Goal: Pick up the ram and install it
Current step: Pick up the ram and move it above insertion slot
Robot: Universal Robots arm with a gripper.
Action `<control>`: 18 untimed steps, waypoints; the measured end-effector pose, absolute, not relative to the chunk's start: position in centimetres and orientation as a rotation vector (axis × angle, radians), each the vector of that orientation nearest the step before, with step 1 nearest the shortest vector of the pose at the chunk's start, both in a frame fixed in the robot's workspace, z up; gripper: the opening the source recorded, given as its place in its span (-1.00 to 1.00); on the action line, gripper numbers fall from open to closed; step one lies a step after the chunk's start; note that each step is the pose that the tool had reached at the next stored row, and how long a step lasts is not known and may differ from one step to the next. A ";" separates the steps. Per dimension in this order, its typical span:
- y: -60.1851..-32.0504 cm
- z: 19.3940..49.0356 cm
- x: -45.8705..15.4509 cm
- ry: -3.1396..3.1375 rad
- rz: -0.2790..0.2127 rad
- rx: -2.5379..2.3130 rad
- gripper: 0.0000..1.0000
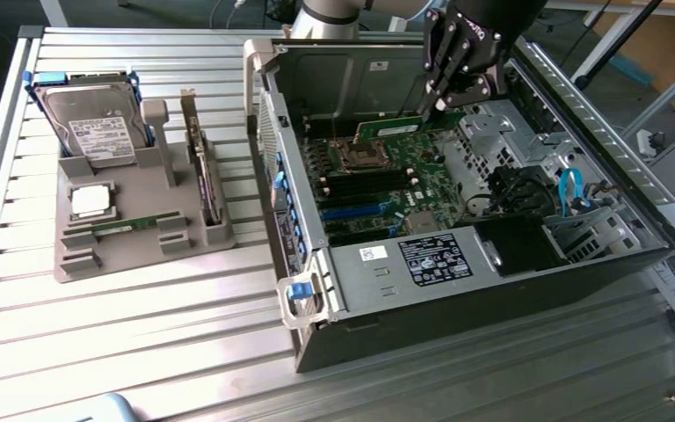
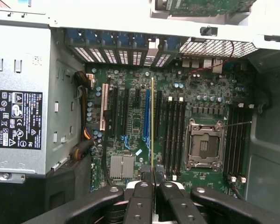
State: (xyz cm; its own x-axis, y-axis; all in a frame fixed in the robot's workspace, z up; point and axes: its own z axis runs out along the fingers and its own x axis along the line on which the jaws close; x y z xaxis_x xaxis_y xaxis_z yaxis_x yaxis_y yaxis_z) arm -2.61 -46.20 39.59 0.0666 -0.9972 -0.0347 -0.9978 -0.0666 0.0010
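Clamping the ram [image 1: 392, 130] between fingers [image 2: 141, 191] drawn in narrow, pads pressing on the two flat faces of the stick. Hanging with the gripper [image 1: 441, 107] in the upper right of the exterior view, inside the open computer case [image 1: 314, 303], above the motherboard [image 1: 414, 189]. Holding the stick level, jutting from the fingertips toward the exterior view's left, above the open processor socket [image 1: 355, 156]. Not touching the board.

Appearing edge-on in the wrist view: the ram [image 2: 152, 121] as a thin pale line running out from the gripper [image 2: 152, 173] across the motherboard [image 2: 130, 93], between a blue slot [image 2: 146, 116] and the row of black memory slots [image 2: 173, 135] beside the processor socket [image 2: 204, 144].

Standing well apart from the grey tray [image 1: 138, 255] at the left of the exterior view, itself bearing a hard drive [image 1: 94, 123], a square processor chip [image 1: 91, 200], an upright expansion card [image 1: 203, 167] and a second ram stick [image 1: 124, 226] lying flat.
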 end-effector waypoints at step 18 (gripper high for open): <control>-45.5 39.3 -2.6 2.130 0.041 -2.277 -0.76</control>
State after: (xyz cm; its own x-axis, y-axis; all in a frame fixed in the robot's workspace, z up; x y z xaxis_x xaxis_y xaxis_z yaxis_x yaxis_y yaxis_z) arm -2.61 -45.45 39.35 0.0666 -0.9972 -0.0348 -0.9978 -0.0666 0.0009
